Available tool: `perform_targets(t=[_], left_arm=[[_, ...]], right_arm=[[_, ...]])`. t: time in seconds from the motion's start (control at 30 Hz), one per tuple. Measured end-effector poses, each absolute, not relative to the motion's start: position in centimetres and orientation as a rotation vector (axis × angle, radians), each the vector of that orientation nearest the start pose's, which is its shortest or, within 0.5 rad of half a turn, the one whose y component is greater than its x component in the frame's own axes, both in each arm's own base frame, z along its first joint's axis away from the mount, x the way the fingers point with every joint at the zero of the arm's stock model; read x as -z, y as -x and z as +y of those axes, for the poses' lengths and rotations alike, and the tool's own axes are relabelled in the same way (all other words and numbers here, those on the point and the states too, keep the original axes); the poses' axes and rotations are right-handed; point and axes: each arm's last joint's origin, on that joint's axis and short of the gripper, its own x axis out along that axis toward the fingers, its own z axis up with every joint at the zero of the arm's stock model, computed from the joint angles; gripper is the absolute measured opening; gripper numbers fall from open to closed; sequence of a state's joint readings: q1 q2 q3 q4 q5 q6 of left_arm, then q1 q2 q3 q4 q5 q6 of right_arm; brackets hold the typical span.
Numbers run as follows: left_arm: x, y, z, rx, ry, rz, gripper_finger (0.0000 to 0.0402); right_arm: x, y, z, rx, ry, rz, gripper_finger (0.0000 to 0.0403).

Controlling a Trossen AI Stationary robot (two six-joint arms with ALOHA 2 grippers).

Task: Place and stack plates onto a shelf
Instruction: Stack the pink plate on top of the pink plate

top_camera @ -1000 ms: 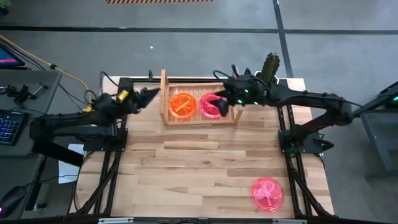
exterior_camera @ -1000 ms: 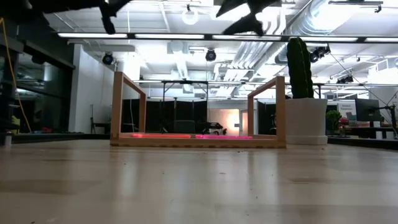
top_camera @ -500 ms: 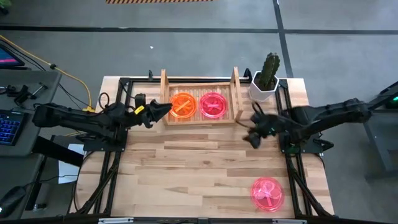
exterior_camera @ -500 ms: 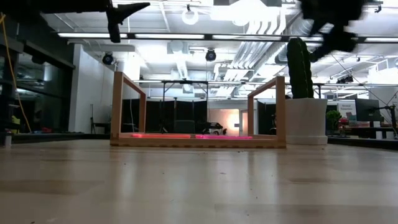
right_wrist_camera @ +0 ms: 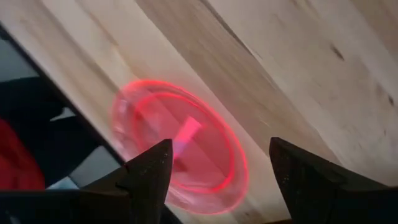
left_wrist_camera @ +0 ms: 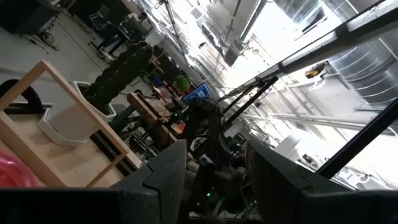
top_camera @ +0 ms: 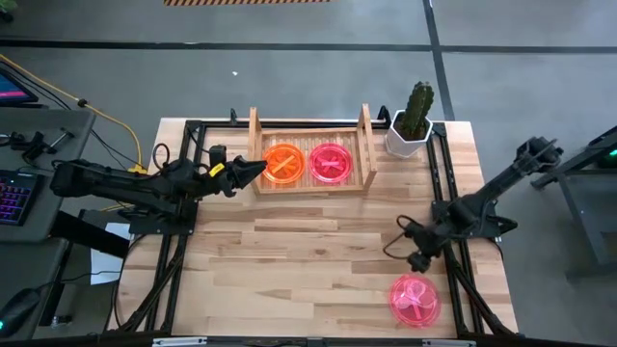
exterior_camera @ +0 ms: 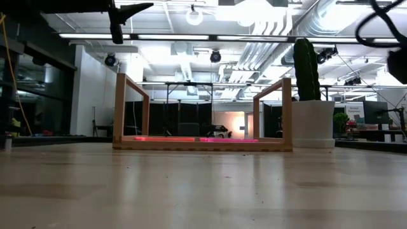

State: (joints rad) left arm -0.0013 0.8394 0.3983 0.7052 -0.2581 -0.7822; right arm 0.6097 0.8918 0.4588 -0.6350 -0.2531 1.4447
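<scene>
Lower right of the high view: one pink plate (top_camera: 415, 299) lies loose on the table (top_camera: 308, 260), yours to shelve. Right gripper (top_camera: 416, 260) hangs just above it, fingers (right_wrist_camera: 149, 177) apart, empty. Upper middle: the shelf (top_camera: 308, 183) holds an orange stack (top_camera: 283, 162) and a pink stack (top_camera: 330, 163); you can't count either. Left gripper (top_camera: 253, 170) waits beside the orange stack, fingers apart.

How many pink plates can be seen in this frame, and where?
2 visible. One pink plate lies in the shelf, right of the orange one; it may be a stack hiding more. Another pink plate lies on the table's near right corner, below the right gripper.
</scene>
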Motion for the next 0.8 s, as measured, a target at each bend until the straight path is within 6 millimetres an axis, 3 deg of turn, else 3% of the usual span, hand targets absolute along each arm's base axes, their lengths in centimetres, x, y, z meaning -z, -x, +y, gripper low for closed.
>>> perform_targets(t=[0.27,0.63,0.8], left_arm=[[-27.5,-18.3,0.7,-0.140,0.810,-0.350,0.0156],[-27.4,-18.3,0.7,-0.141,0.809,-0.347,0.0156],[-27.4,-18.3,0.7,-0.141,0.810,-0.347,0.0156]], right_arm=[[-15.6,-11.0,11.1,0.201,-0.951,1.517,0.0252],[-13.3,-11.8,13.8,0.220,-0.941,1.564,0.0251],[-12.8,-11.9,14.2,0.230,-0.935,1.584,0.0214]])
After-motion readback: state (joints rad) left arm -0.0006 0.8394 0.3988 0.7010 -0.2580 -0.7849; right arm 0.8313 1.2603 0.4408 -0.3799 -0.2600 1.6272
